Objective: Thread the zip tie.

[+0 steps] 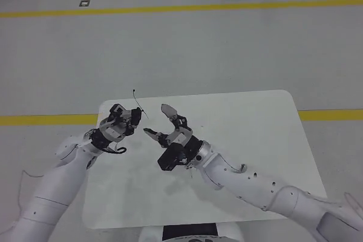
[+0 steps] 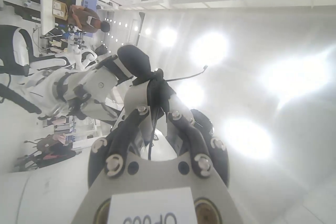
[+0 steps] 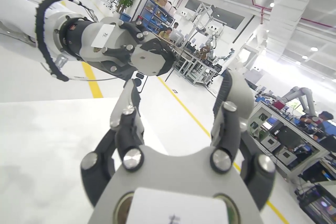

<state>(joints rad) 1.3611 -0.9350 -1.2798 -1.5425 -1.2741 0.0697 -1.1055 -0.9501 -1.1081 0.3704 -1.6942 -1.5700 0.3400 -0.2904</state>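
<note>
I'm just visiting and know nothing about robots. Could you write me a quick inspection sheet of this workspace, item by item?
Surface: white table with rounded corners.
Job's things: thin black zip tie, pinched in the left gripper, with its free end sticking out in the air.
Clutter: nothing seen.
Grippers: left gripper shut on the zip tie; right gripper open, holding nothing, facing the left one close by.
Cables: black ribbed cable looped at the left wrist.
Surroundings: grey floor with a yellow line; workbenches in the hall behind.
</note>
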